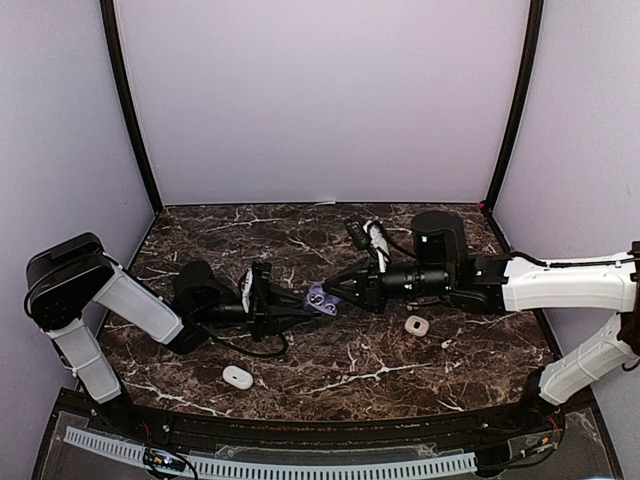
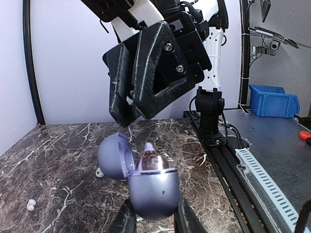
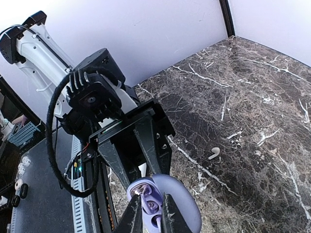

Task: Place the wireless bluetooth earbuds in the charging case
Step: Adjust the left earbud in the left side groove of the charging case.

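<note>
My left gripper (image 2: 155, 221) is shut on the lower half of an open lavender charging case (image 2: 153, 191), held well above the table; its lid (image 2: 112, 158) hangs open to the left. A lavender earbud (image 2: 148, 149) sits in the case with its stem pointing up. My right gripper (image 3: 151, 218) hovers right over the case's sockets (image 3: 154, 206), jaws almost together with nothing seen between the tips. From above, the two grippers meet over the case (image 1: 322, 300) at mid-table. Loose white earbuds (image 2: 99, 172) (image 2: 31, 205) (image 3: 214, 153) lie on the marble.
Two closed white cases (image 1: 238, 376) (image 1: 417, 324) lie on the dark marble table (image 1: 330, 360), one near the front left, one under the right arm. A tiny white bud (image 1: 446, 343) lies beside the right case. Walls enclose the back and sides.
</note>
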Motion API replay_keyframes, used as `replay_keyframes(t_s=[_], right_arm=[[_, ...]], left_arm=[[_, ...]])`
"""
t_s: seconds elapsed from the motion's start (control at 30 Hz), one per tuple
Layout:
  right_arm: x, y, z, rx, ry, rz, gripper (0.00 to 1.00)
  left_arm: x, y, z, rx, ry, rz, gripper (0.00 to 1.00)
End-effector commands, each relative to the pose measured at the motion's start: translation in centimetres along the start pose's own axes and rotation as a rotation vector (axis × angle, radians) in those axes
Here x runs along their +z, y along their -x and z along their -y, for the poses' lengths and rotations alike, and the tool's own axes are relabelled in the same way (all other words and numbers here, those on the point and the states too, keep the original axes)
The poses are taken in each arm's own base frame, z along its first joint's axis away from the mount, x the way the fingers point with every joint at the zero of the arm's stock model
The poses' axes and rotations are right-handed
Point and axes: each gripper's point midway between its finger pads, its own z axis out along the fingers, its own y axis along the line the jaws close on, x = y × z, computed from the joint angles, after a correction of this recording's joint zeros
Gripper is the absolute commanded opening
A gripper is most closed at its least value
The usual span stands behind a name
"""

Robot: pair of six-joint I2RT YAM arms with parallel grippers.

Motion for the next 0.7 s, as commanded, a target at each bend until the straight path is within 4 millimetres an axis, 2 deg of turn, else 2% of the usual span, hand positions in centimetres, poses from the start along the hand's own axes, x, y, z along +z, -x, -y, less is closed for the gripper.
replay_keyframes(t_s=[0.0, 0.2, 0.33, 0.47, 0.57, 0.67], right_arm=[[1.0, 0.7, -1.1, -0.019, 0.055, -0.003, 0.13], [2.0, -0.4, -1.4, -0.019, 0.077, -0.038, 0.08], [2.3, -1.0, -1.4, -0.011, 0.074, -0.057, 0.06], [2.0, -0.7, -1.2, -0.022, 0.059, -0.047, 0.06], [1.8, -0.4, -1.3, -0.031, 0.054, -0.04, 0.18], [1.4, 0.0, -1.2, -0.039, 0.038, -0.025, 0.19]], left_arm=[[0.2, 1.8, 0.3, 0.046, -0.021, 0.044, 0.02], [0.1, 1.6, 0.4, 0.041, -0.02, 0.039, 0.02], [0.2, 1.5, -0.4, 0.03, 0.016, 0.031, 0.02], [0.2, 1.5, -0.4, 0.027, 0.018, 0.032, 0.02], [0.2, 1.4, -0.4, 0.027, 0.02, 0.032, 0.02], [0.2, 1.4, -0.3, 0.025, 0.02, 0.032, 0.02]])
